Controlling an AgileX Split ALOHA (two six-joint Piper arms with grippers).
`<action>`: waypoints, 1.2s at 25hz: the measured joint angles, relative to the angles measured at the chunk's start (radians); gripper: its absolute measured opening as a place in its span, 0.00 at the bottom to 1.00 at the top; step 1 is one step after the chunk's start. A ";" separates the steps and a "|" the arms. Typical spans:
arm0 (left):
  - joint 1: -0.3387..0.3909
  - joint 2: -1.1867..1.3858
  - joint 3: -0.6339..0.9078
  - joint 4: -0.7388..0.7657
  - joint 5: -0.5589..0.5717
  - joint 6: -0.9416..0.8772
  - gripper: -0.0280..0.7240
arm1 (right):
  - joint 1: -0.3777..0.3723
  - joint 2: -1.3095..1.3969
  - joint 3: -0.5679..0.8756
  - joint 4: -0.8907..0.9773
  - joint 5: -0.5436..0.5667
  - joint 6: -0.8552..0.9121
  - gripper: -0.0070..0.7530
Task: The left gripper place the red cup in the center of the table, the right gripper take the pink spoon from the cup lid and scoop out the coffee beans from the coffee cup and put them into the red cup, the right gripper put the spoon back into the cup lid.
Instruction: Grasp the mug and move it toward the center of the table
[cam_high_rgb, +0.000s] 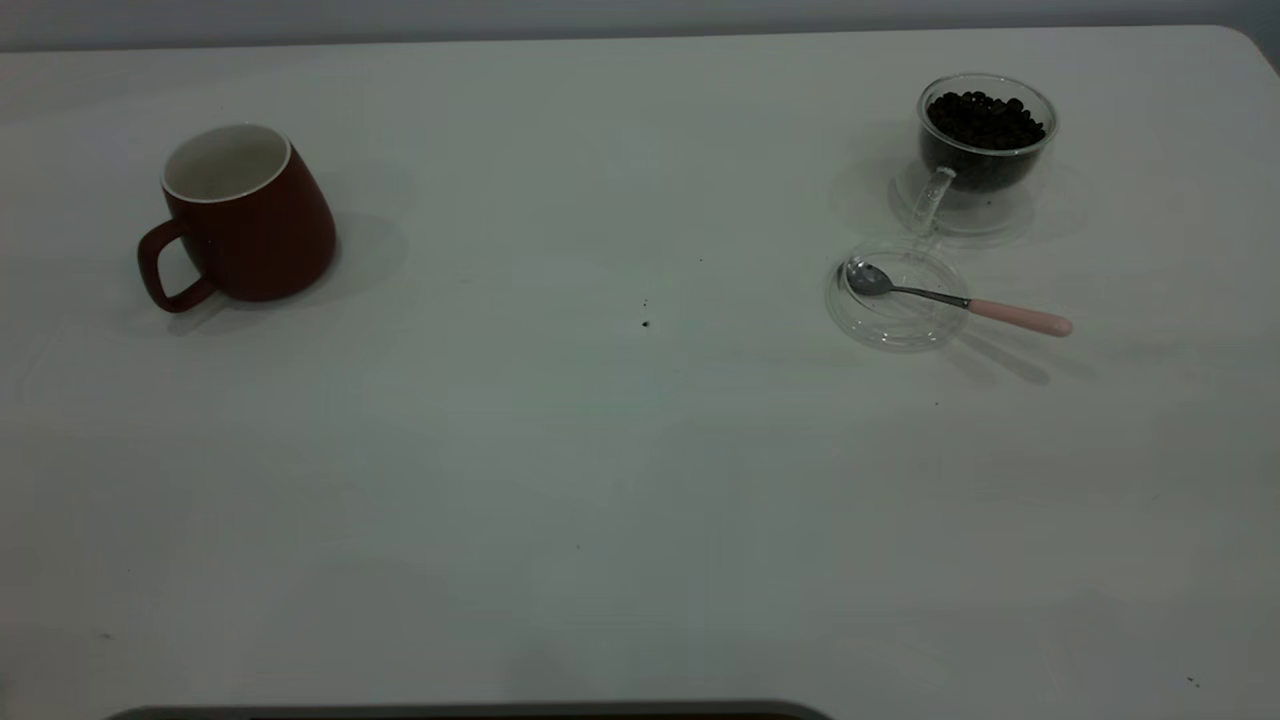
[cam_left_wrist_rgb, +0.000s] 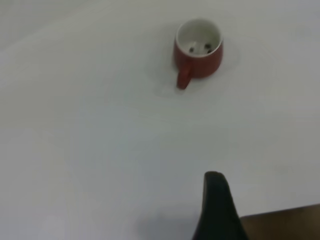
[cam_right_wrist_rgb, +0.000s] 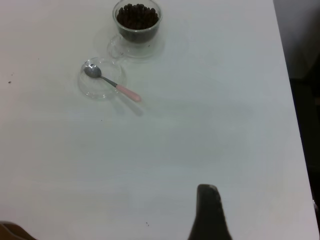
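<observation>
White table (cam_high_rgb: 620, 480) holds red cup (cam_high_rgb: 245, 210) (upright).

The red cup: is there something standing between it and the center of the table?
Nothing visible does. The red cup stands at the left side, and the table between it and the center is bare except for a few tiny dark specks.
</observation>
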 joint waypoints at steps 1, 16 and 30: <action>0.000 0.045 -0.015 0.010 -0.007 0.011 0.79 | 0.000 0.000 0.000 0.000 0.000 0.000 0.78; 0.000 0.694 -0.063 0.127 -0.376 0.460 0.79 | 0.000 0.000 0.000 0.000 0.000 0.000 0.78; 0.000 1.150 -0.095 0.666 -0.669 0.499 0.79 | 0.000 0.000 0.000 0.000 0.000 0.000 0.78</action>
